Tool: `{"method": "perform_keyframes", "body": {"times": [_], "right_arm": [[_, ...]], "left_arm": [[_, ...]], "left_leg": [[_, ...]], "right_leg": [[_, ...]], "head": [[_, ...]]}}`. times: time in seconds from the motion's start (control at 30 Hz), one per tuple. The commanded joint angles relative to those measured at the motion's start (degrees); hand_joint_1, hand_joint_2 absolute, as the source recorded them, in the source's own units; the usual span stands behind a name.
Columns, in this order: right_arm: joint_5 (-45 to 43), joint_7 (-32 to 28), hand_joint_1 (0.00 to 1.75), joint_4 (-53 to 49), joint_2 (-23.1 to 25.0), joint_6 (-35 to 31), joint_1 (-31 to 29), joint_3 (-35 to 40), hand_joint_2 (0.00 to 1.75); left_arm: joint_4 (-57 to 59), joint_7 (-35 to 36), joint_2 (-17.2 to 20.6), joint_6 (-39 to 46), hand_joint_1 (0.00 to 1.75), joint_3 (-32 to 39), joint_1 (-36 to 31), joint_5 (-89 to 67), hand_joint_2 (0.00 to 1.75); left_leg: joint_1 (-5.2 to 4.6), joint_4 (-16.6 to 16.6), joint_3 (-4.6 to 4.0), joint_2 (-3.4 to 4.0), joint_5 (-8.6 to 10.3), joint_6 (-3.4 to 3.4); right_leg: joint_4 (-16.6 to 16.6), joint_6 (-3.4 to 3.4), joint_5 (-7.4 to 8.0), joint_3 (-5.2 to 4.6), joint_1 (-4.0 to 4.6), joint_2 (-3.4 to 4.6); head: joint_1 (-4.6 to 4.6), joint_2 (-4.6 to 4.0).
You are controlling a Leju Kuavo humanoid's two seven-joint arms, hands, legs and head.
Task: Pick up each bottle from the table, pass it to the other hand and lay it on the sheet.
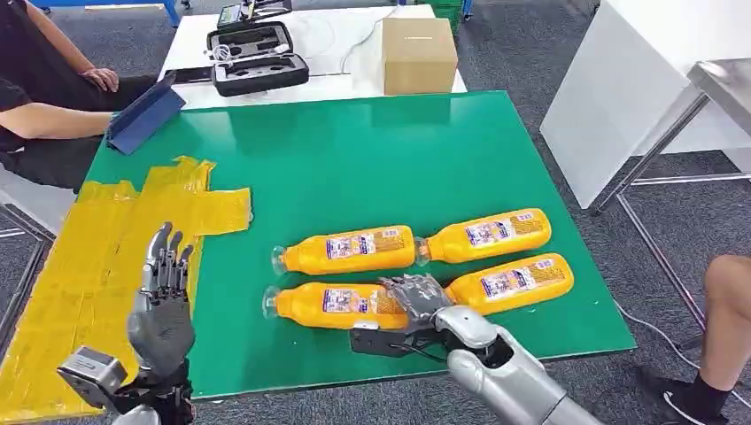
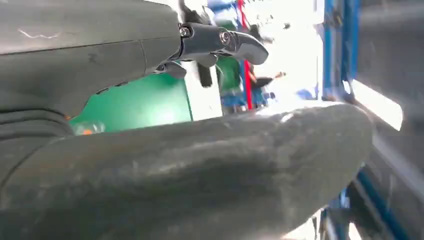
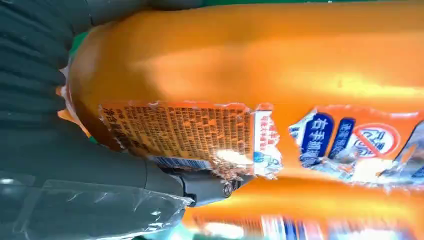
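bottles: four orange bottles lie on their sides on the green desk point(image 1: 372, 150), in two rows; caps point toward the robot's left.
target: near-left bottle point(image 1: 332, 303), under the right hand point(image 1: 416, 297); its label fills the right wrist view point(image 3: 200, 130).
right hand: fingers draped over the bottle's body near its base end, touching; whether the grip has closed can't be told.
left hand: point(image 1: 164, 292) raised over the yellow sheet point(image 1: 80, 266), fingers straight and apart, holding nothing.
handling (judgement): full of orange liquid, so prob. heavyish; smooth round plastic w/ glossy wrap label, likely slick and apt to roll. Wall prob. gives a bit if squeezed.
grasp spot: the base end of the body, leaving the neck end free for the handover.
other containers: brown cardboard box point(image 1: 419, 53), closed, contents unseen; open black case point(image 1: 257, 57), foam insert.
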Motion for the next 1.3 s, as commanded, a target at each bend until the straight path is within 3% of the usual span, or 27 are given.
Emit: {"method": "perform_keyframes", "body": {"times": [0.03,0.17,0.37,0.5,0.67,0.83,0.93,1.3], "right_arm": [[-0.65,-3.27,1.75,-19.15,7.02,-8.8,15.2,-10.59,1.75],[-2.55,-8.5,1.75,-21.9,8.87,-13.33,17.12,-12.03,1.75],[-4.78,-10.85,1.75,-18.96,9.12,-14.31,15.26,-11.13,1.75],[-4.9,-10.92,1.75,-18.39,9.33,-14.32,14.9,-11.05,1.75],[-7.25,-11.51,1.75,-13.29,9.83,-12.91,10.5,-8.95,1.75],[-7.53,-11.61,1.75,-11.73,10.21,-12.65,9.74,-8.18,1.75],[-7.27,-11.33,1.75,-9.84,9.88,-10.16,8.47,-5.8,1.75],[-2.73,-14.11,1.75,-4.06,12.33,-3.02,7.26,6.35,1.75]], "left_arm": [[-2.11,0.31,-2.53,3.59,0.0,5.53,3.22,5.05,1.75],[-2.02,5.92,-2.4,-0.94,0.0,5.19,4.42,16.01,1.75],[0.74,11.8,-1.05,-9.5,0.0,2.8,5.62,27.35,1.75],[1.01,11.82,-1.06,-9.53,0.0,2.65,5.74,27.31,1.75],[3.12,16.9,3.24,-22.91,0.0,-5.09,7.63,39.65,1.75],[1.73,15.61,3.5,-22.67,0.0,-7.49,7.8,38.35,1.75],[1.83,15.79,6.5,-25.95,0.0,-11.42,7.11,43.04,1.75],[1.78,13.88,4.81,-21.9,0.0,-9.48,6.28,39.2,1.75]], "left_leg": [[0.05,0.03,0.09,0.04,-0.15,-0.09],[0.06,0.06,0.07,-0.04,-0.19,-0.09],[0.01,-0.04,-0.11,0.04,-0.06,-0.06],[-0.01,-0.07,-0.08,0.04,-0.03,-0.05],[-0.02,-0.12,0.03,0.1,-0.02,-0.08],[-0.01,-0.08,-0.05,0.09,-0.01,-0.05],[0.03,-0.09,0.07,0.09,-0.04,-0.1],[0.02,-0.08,-0.05,0.08,-0.02,-0.07]], "right_leg": [[0.02,-0.12,-0.13,0.09,0.07,-0.04],[0.04,-0.15,-0.22,0.09,0.08,-0.13],[-0.04,-0.09,-0.06,-0.15,0.01,0.0],[-0.06,-0.1,-0.03,-0.13,0.0,-0.02],[-0.09,-0.12,-0.01,-0.04,0.0,0.03],[-0.07,-0.08,0.0,-0.09,0.0,0.03],[-0.09,-0.14,-0.02,0.03,0.04,0.0],[-0.07,-0.1,0.0,-0.1,0.03,0.02]], "head": [[-0.07,0.0],[-0.02,0.0],[-0.02,0.0],[-0.02,0.0],[-0.02,0.0],[-0.02,0.0],[-0.02,0.0],[0.0,0.0]]}}
